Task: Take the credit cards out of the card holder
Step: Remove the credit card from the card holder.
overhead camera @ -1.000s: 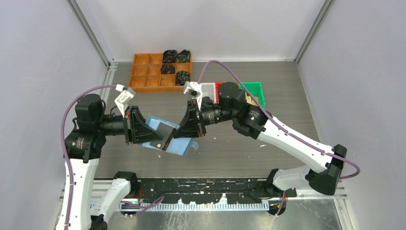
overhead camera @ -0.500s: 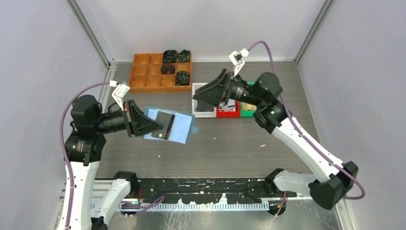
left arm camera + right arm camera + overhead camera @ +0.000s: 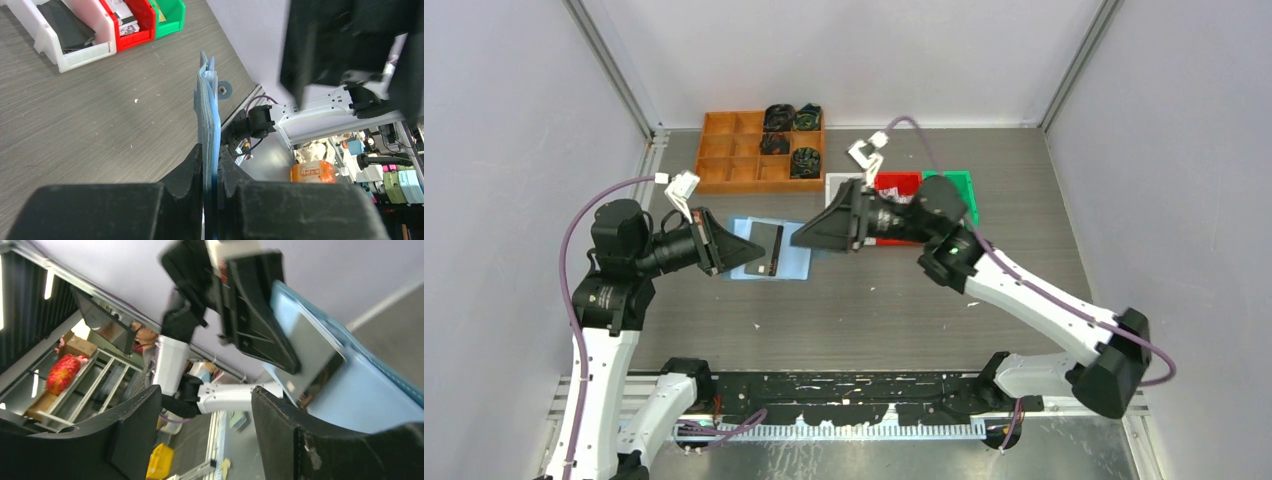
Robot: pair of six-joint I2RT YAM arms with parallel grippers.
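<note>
Left hand [image 3: 742, 256] pinching card holder [image 3: 795, 263], 1 dark card [image 3: 766, 249] in it

The card holder [image 3: 792, 262] is held off the bench left of centre, its left edge pinched in the left gripper [image 3: 736, 256], with a card [image 3: 765, 249] against its face. The right gripper [image 3: 802, 239] sits just right of it, jaws apart. The compartment tray [image 3: 724, 160] fills the far left corner, with the row of bins [image 3: 952, 186] to its right.
</note>
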